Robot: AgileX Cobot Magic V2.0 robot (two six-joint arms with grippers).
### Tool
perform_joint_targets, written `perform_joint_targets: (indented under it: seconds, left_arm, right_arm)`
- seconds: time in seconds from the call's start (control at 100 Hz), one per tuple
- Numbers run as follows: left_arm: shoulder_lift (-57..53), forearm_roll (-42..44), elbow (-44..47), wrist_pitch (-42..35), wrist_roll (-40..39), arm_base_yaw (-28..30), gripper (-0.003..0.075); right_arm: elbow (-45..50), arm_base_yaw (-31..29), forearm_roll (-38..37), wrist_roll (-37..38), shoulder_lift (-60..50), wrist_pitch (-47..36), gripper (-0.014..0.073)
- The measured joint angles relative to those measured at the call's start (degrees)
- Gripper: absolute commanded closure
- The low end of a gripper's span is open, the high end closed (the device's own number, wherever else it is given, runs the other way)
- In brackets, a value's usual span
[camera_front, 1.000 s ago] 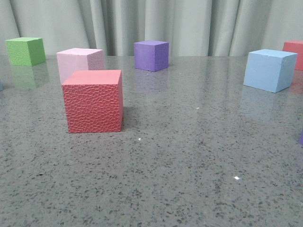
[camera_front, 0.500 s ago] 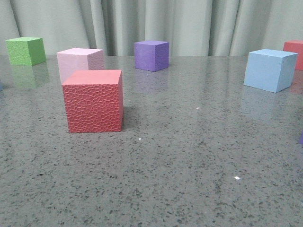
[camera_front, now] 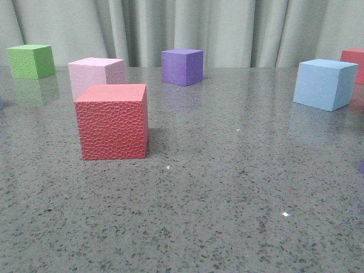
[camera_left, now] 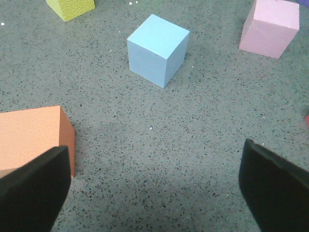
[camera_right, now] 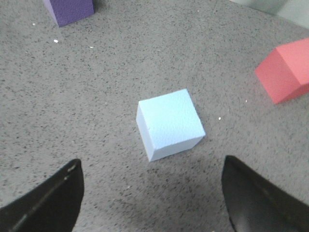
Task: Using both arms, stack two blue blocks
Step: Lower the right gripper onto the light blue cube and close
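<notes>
alignment is the key: each light sky-blue foam cube lies ahead of its own arm, at about twelve o'clock from the jaws. the left gripper has its jaws wide apart and empty; its blue cube stands on the grey speckled table, well ahead and turned corner-on. the right gripper is also spread and empty; the second blue cube is nearer, slightly rotated, not yet between the fingers. i judge the right arm is closer to a grasp.

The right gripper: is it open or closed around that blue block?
Open. In the right wrist view the right gripper has its jaws spread wide, with the blue block resting on the table beyond the fingertips, untouched.
</notes>
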Motion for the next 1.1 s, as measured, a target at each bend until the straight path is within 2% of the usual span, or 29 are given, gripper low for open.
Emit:
perform_joint_targets:
  seconds: [0.15,0.34,0.44,1.1]
  left_arm:
    - [0.0,0.0,0.0,0.1,0.0,0.0,0.0047]
    - [0.0,0.0,0.0,0.1,0.0,0.0,0.0047]
    - [0.0,-0.1,0.0,0.1,0.0,0.0,0.0047]
    - [0.0,-0.1,0.0,0.2,0.0,0.0,0.0047]
  right_arm:
    - [-3.2,-4.3,3.5,-5.1,4.2,0.9,0.0008]
    - [-5.6,-10.5,17.0,-21.8,9.4,4.6,0.0008]
    - [-6.1,-11.7,21.0,-27.0,11.9,5.7,0.0008]
    - [-6.5,-11.8,20.0,-29.4,22.2,3.2,0.0008]
